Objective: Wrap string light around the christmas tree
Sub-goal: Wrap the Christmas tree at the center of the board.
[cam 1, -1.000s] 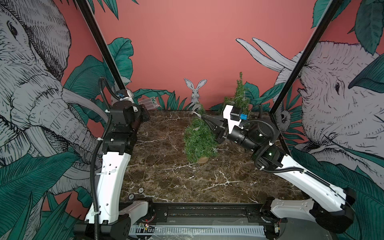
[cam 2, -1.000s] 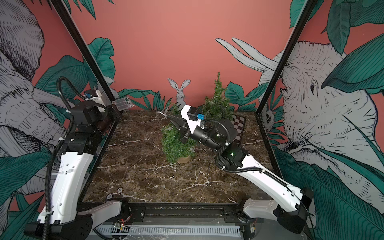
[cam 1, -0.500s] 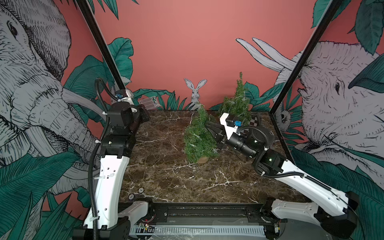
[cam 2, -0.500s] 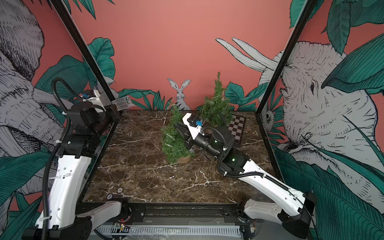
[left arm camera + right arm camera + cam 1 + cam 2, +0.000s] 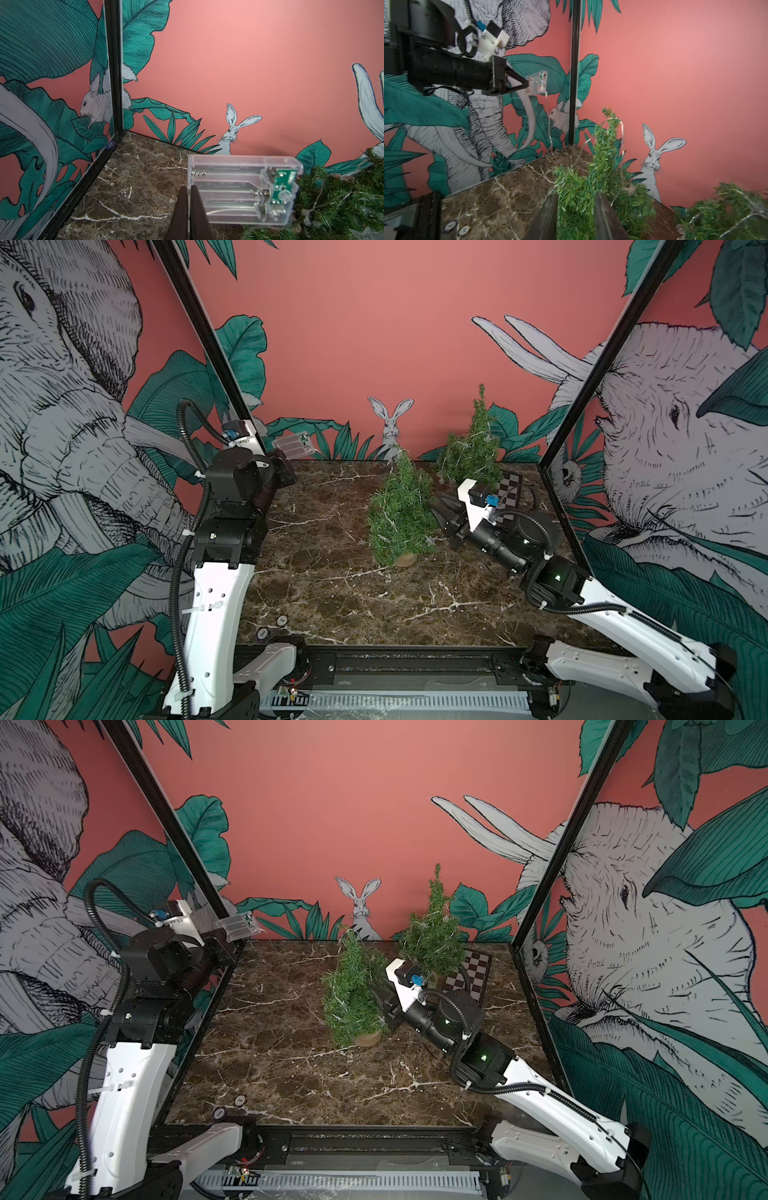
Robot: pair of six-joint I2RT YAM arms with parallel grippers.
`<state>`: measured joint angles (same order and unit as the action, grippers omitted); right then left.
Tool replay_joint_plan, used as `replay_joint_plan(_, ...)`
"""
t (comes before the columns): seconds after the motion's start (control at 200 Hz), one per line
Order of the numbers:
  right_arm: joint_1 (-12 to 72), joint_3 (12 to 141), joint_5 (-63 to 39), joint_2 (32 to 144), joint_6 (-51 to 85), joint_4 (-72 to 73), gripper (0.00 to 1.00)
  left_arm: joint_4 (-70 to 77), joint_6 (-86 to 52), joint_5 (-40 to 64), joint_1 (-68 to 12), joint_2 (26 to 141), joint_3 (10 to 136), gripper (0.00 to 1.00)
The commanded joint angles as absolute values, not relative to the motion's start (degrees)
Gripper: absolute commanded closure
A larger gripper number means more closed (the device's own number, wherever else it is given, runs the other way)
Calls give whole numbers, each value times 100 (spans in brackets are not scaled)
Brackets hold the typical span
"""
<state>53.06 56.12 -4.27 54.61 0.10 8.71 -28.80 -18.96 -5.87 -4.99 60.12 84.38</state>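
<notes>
Second small tree (image 5: 471, 454) beside a checkered board (image 5: 509, 492), far right corner of marble table (image 5: 332, 593)

Glossy marble tabletop (image 5: 332, 593) — clear plastic battery case (image 5: 239, 193)

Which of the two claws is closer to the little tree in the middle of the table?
The right gripper, open beside the front tree. The left gripper is off by the far left corner, shut on the clear battery box.
</notes>
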Motion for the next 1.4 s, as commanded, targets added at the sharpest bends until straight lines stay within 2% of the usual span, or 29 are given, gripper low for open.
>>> replay_joint_plan(0.0, 5504, 5119, -1097, 5425, 278, 1146, 67, -2744, -1699, -808, -470, 5891, 8590, 100)
replay_joint_plan(0.12, 5895, 4135, -860, 5476, 462, 2023, 65, -2721, -1679, -758, -475, 5821, 8622, 100)
replay_joint_plan(0.265, 6606, 2973, 125, 6100, 319, 3736, 54, -2670, -1669, -673, -472, 5718, 8587, 100)
replay_joint_plan(0.515, 7243, 2366, 1591, 8420, 134, 6837, 44, -2719, -1717, -480, -474, 5626, 8629, 100)
replay_joint_plan(0.61, 7360, 2409, 2017, 9475, 31, 8073, 37, -2758, -1720, -413, -475, 5608, 8646, 100)
replay_joint_plan(0.885, 7447, 3218, 3287, 10649, 93, 8068, 28, -2830, -1679, -316, -475, 5531, 8692, 100)
replay_joint_plan(1.39, 7444, 4197, 3772, 11777, 282, 8068, 31, -2769, -1730, -164, -479, 5340, 8754, 100)
